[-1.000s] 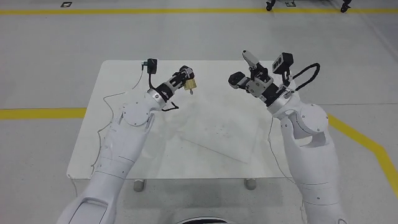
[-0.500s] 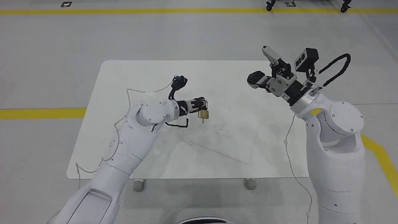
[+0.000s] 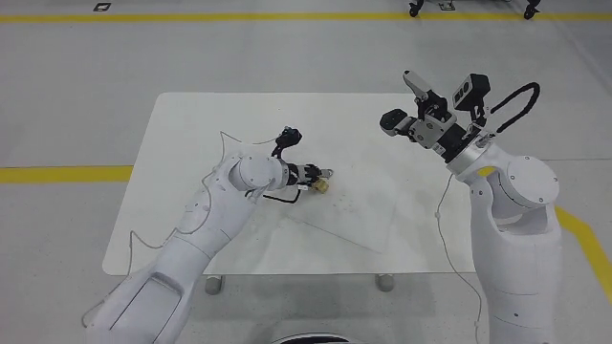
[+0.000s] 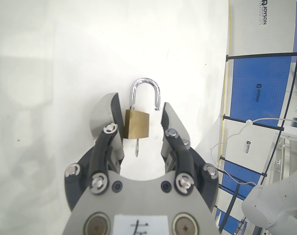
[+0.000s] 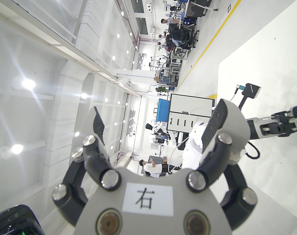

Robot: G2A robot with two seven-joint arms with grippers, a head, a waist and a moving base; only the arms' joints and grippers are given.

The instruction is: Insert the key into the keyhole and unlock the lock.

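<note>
A brass padlock (image 4: 136, 124) lies on the white table (image 4: 65, 50) with its silver shackle (image 4: 145, 91) swung open and a key (image 4: 137, 149) sticking out of its keyhole. My left gripper (image 4: 141, 113) stands open around it; one pad touches the lock's side and the other pad stands clear. From the top, the padlock (image 3: 323, 186) is near the table's middle at the left gripper (image 3: 319, 176). My right gripper (image 3: 400, 101) hangs open and empty above the table's far right corner, and its own wrist view shows the right gripper (image 5: 158, 113) aimed out into the room.
The table (image 3: 191, 153) has a faint clear sheet (image 3: 354, 215) on it near the front middle. In the right wrist view the left arm (image 5: 278, 124) shows farther off over the table.
The left arm carried the padlock from the table's far side down to its middle and its fingers came open. The right arm swung to the right and then stayed still.
</note>
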